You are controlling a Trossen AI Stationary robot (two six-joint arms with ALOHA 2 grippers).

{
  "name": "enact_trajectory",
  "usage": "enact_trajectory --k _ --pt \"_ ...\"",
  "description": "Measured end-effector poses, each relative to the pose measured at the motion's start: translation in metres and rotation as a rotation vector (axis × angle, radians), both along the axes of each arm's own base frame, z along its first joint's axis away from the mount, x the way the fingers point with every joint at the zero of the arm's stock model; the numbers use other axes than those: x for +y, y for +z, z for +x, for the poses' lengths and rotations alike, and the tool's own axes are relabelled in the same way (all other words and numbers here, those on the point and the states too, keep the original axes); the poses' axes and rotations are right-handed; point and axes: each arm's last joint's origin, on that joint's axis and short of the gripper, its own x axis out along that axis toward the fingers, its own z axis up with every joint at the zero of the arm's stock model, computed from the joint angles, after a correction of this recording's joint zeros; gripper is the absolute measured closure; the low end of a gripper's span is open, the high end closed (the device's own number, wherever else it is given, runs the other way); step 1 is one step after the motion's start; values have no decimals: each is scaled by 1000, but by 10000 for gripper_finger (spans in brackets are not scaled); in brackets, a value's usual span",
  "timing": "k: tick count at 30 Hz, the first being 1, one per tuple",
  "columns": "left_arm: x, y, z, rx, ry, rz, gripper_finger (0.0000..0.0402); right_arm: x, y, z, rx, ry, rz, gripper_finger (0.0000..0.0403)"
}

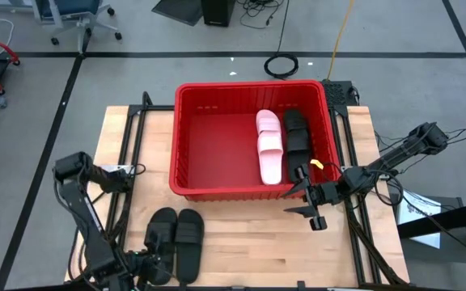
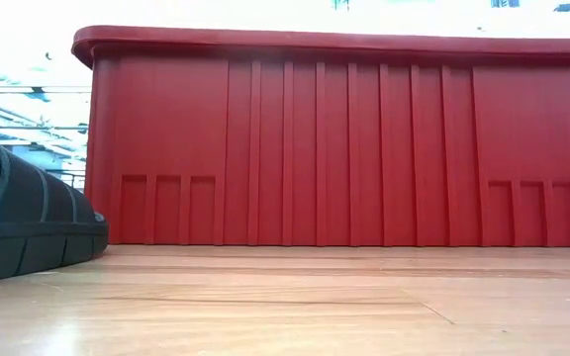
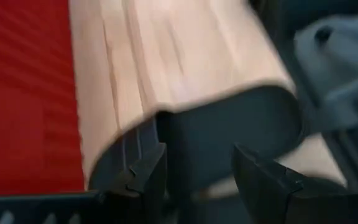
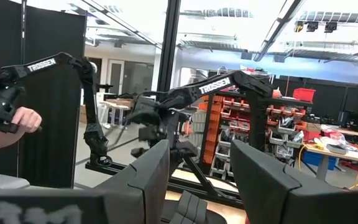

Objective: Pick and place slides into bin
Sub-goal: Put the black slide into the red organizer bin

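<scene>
The red bin (image 1: 192, 137) stands at the table's middle and fills the low view (image 2: 344, 148). One pale pink slide (image 1: 269, 145) and one black slide (image 1: 297, 136) lie on its floor near its right wall. Two black slides (image 1: 176, 238) lie side by side on the table in front of the bin's left half; one shows in the low view (image 2: 18, 227). My left gripper (image 1: 148, 263) is open above the near end of the left one (image 3: 229, 137). My right gripper (image 1: 310, 206) is open and empty above the bin's near right corner. My left gripper's fingers (image 3: 145, 177) are over the near end (image 3: 197, 155) of the left black slide, coming from the table's left side. The slide lies flat on the table. Whether the fingers touch it, I cannot tell.
Bare wood (image 1: 249, 242) lies between the black slides and the right arm. Dark rails (image 1: 354, 210) run along the table's sides. In the right wrist view a person's hand (image 4: 23, 121) holds a controller far off in the room.
</scene>
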Motion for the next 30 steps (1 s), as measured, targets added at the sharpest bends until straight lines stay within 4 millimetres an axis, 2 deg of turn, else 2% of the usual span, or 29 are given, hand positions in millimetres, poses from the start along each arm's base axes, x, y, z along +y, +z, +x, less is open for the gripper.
enact_trajectory --k 9,13,19,26,30 --pt "-6 -34 -2 256 157 64 224 0 0 0 1 0 1 243" --pt "2 -45 -7 328 260 151 225 0 0 0 6 4 15 243" --pt "12 -52 -11 366 359 283 224 1 -2 2 15 4 11 243" --pt "13 -59 -5 372 374 294 225 2 -4 4 15 4 10 243" --pt "21 -65 -3 374 408 313 225 3 -4 5 11 4 11 243"
